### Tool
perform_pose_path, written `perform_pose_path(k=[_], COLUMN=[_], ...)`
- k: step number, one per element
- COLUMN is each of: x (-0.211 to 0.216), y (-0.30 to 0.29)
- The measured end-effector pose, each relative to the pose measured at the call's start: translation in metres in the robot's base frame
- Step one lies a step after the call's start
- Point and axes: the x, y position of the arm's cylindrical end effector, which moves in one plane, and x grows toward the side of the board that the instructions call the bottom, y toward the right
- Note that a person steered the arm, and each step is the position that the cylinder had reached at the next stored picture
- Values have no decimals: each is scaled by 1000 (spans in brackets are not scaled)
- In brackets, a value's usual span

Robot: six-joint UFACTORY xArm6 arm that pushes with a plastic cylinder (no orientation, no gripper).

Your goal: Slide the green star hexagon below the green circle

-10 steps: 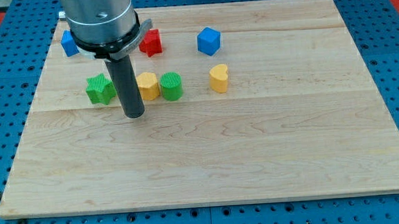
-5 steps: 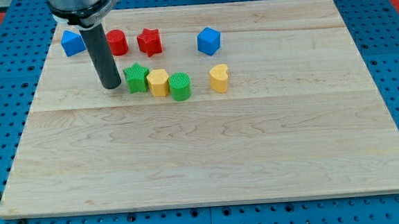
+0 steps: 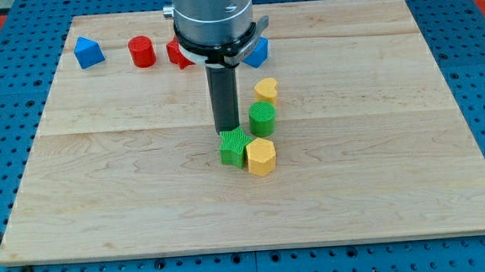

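Green star (image 3: 234, 147) — moved below green circle (image 3: 262, 118)

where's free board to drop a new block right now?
Free: the whole strip along the view's bottom, below the green star and yellow hexagon; the view's right side, past the yellow heart and green circle; the left-middle, below the red cylinder. Crowded: centre, where my tip meets the star.
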Motion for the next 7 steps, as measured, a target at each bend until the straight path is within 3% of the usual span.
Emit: perform_pose_path(k=[1, 3, 7], x=[1, 22, 32], y=[12, -39, 28])
